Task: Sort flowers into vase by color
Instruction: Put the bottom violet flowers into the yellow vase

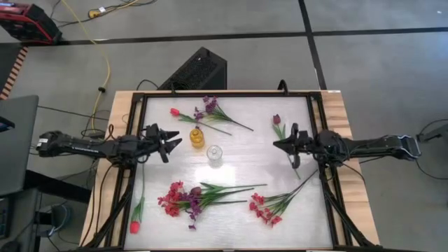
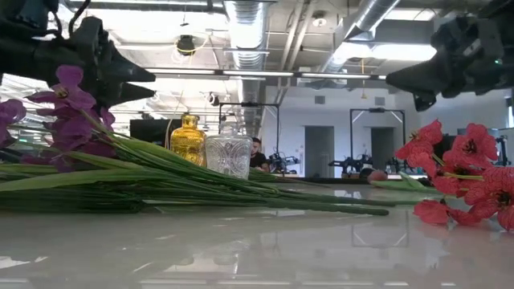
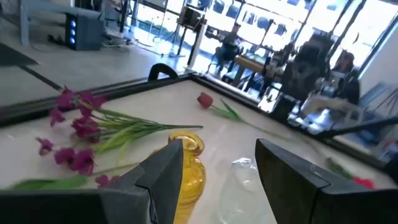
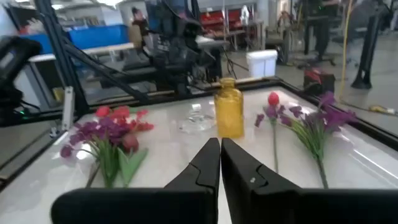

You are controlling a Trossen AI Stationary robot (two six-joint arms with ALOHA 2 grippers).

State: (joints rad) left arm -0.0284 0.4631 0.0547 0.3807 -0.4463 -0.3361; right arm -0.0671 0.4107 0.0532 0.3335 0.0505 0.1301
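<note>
Yellow vase [image 1: 197,137] and clear vase [image 1: 214,155] stand together — flowers [image 1: 203,196] scattered around.

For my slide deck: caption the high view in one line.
Both arms hover over the white table, left gripper open beside the amber vase and clear glass vase, right gripper shut, flowers scattered around.

The table top [image 1: 245,157] is white, smooth and shiny. Its edge [image 1: 339,112] looks like light wood. The yellow vase [image 2: 188,140] is shiny glass, and the clear vase [image 2: 229,154] is bumpy cut glass. The grippers' fingers [image 3: 165,177] look like dark, dull plastic.
</note>
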